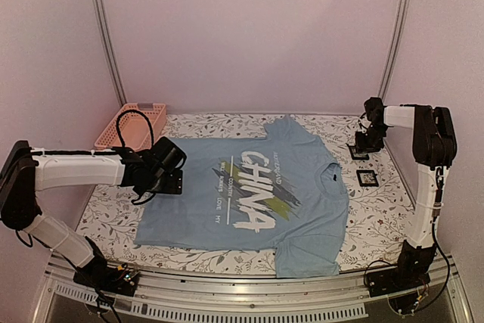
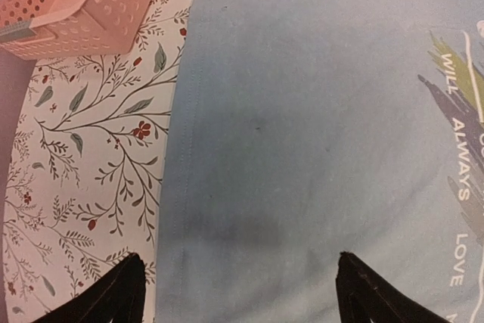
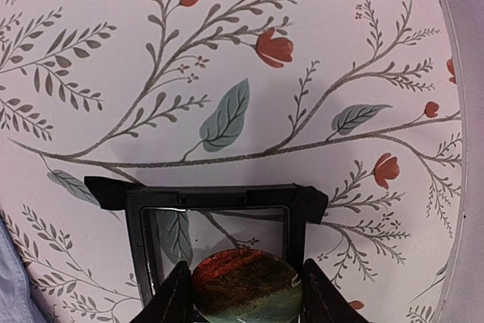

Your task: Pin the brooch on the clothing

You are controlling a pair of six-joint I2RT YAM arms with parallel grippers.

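The light blue T-shirt (image 1: pixel 257 191) with the white "CHINA" print lies flat in the middle of the table. My left gripper (image 1: pixel 168 175) hovers over the shirt's left hem, jaws wide open and empty; the left wrist view shows the blue cloth (image 2: pixel 302 149) between my fingertips (image 2: pixel 113 296). My right gripper (image 1: pixel 368 141) is at the far right, off the shirt. In the right wrist view it (image 3: pixel 246 289) is shut on the round orange and green brooch (image 3: pixel 246 285), held just over a black square frame (image 3: pixel 212 206).
A pink perforated basket (image 1: pixel 132 125) stands at the back left, also in the left wrist view (image 2: pixel 76 1). A second small black square frame (image 1: pixel 367 178) lies right of the shirt. The floral tablecloth (image 1: pixel 378 217) ends close to the right wall.
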